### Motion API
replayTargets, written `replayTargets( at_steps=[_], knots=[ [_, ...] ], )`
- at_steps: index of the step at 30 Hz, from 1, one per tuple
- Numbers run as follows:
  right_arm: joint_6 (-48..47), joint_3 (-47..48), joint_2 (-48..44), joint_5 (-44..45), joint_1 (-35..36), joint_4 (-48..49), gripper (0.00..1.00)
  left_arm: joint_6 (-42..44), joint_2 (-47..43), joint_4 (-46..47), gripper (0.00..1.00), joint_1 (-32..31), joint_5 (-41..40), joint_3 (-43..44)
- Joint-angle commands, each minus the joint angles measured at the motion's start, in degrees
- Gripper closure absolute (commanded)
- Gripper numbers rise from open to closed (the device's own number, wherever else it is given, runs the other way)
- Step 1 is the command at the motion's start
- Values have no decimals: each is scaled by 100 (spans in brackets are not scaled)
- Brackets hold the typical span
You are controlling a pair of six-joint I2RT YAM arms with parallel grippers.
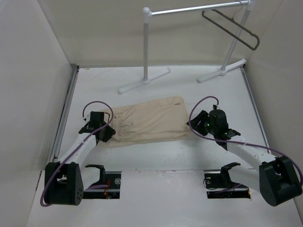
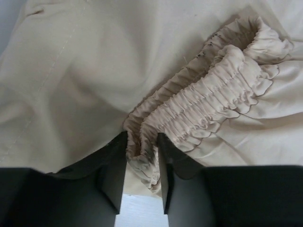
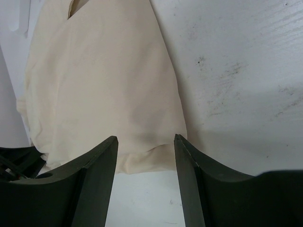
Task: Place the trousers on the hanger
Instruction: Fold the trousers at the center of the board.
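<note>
The beige trousers (image 1: 149, 121) lie folded flat across the middle of the table. My left gripper (image 1: 107, 132) is at their left end, closing on the gathered elastic, which bunches between the fingers. My right gripper (image 1: 193, 125) is open at the trousers' right end; the folded cloth edge (image 3: 144, 158) lies between its fingertips, not pinched. The dark hanger (image 1: 233, 27) hangs from the white garment rack (image 1: 199, 9) at the back right.
The rack's two white feet (image 1: 144, 80) stand on the table behind the trousers. White walls close in on the left, right and back. Two dark recesses sit by the arm bases at the near edge.
</note>
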Motion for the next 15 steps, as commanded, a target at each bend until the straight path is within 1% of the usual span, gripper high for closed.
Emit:
replayTargets(
  at_steps=[1, 2, 4, 6, 8, 12, 15],
  knots=[
    [4, -56, -100, -27, 64, 101, 43, -192, -152, 101, 76, -121, 14, 273],
    [21, -91, -100, -18, 46, 109, 43, -210, -231, 39, 77, -139, 14, 299],
    [22, -144, -82, -18, 37, 127, 38, -262, -477, -198, 82, -201, 6, 457],
    [30, -162, 5, -18, 37, 127, 33, -280, -662, -418, 88, -271, -12, 755],
    [30, -162, 84, -1, 46, 145, 30, -271, -767, -637, 92, -341, -56, 1150],
    [39, -135, 199, -36, 64, 250, 27, -263, -987, -998, 94, -517, -433, 1923],
    [48, -100, 182, -62, 72, 250, 24, -158, -1233, -1332, 95, -596, -1029, 2416]
  ],
)
